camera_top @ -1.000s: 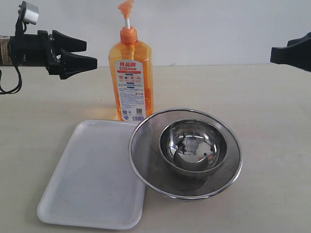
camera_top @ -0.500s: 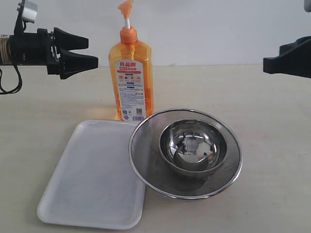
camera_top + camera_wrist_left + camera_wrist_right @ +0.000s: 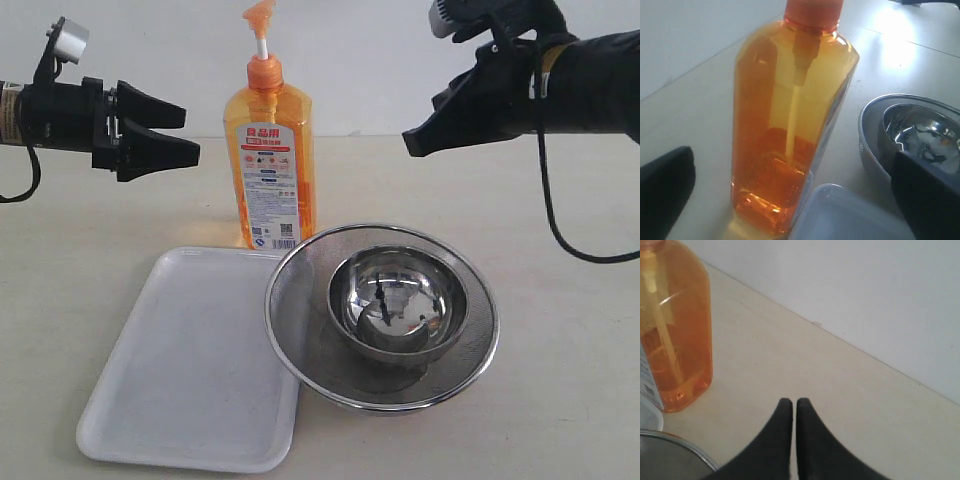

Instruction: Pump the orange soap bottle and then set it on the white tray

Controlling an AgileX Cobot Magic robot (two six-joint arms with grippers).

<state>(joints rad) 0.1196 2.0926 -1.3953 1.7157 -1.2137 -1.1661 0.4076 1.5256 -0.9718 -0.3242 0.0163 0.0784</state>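
Observation:
The orange soap bottle stands upright on the table behind the white tray, its pump head raised on a white stem. My left gripper hangs open to the left of the bottle at label height, a short gap away and holding nothing. In the left wrist view the bottle fills the space ahead of the spread fingers, with the tray's corner beside its base. My right gripper is shut and empty, up in the air to the right of the bottle. The right wrist view shows its closed tips and the bottle off to one side.
A round steel mesh strainer with a shiny steel bowl inside it sits right of the tray, its rim overlapping the tray's edge. A pale wall stands behind the table. A black cable hangs from the right arm.
My right arm has swung in from the right edge toward the bottle and now reaches well into view. The left gripper has barely shifted. The bottle, tray and strainer stay where they were.

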